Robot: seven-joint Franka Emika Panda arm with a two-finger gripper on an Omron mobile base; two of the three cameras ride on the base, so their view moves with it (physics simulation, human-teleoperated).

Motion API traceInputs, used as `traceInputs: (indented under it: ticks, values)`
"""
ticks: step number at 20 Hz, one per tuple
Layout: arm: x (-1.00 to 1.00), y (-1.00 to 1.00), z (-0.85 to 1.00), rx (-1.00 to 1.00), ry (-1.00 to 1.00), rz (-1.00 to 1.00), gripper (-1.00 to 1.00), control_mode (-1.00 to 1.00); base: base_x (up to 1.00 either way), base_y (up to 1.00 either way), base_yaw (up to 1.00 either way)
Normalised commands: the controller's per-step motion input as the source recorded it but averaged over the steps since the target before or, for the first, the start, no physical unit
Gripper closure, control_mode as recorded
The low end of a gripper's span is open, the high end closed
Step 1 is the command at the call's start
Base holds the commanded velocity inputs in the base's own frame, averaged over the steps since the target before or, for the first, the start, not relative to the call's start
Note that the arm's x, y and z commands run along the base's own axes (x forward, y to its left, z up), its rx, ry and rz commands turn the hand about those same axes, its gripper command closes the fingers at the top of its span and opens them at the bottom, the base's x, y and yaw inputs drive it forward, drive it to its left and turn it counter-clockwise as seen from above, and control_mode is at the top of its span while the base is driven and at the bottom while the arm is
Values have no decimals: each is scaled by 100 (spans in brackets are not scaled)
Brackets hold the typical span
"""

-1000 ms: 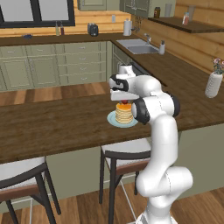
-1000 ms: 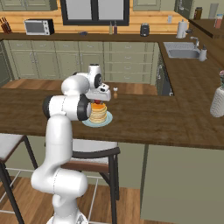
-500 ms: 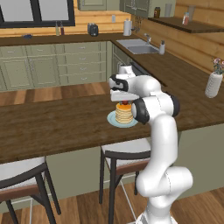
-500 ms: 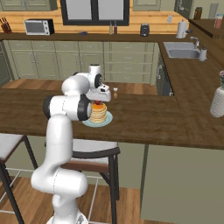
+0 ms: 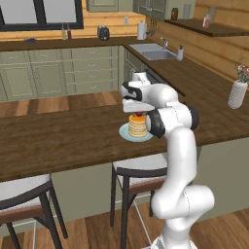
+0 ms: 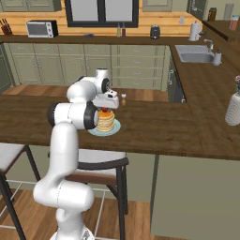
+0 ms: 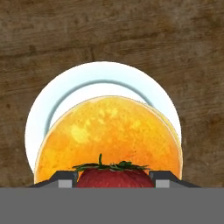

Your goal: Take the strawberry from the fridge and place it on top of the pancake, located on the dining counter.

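The gripper [image 7: 113, 184] hangs right over the pancake [image 5: 137, 126], fingers [image 7: 64, 180] either side of the strawberry [image 7: 113, 178] (green leaves down); whether they pinch it or have slackened I cannot tell. The berry sits at the stack's top. The plate [image 7: 43, 109] rests on the counter [image 5: 58, 136] near its front edge, above a stool [image 5: 138, 168]. No writing can be read anywhere.

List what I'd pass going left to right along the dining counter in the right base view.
Bare dark wood of the dining counter → the claw with the strawberry over the pancake on its plate → the white vase at the right edge.
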Motion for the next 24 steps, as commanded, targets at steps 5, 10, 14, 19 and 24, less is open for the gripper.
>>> traceInputs:
  ticks: [5,10,14,19,24]
  values:
    - [-1,0,0,0,1,0,-100,-100,0,0,0]
    - [-7,0,0,0,0,0,-100,-100,0,0,0]
    - [-24,0,0,0,0,0,-100,-100,0,0,0]
    - [-26,3,18,-2,-1,0,-100,-100,0,0,0]
    - [-85,1,44,1,-15,0,-100,-100,0,0,0]
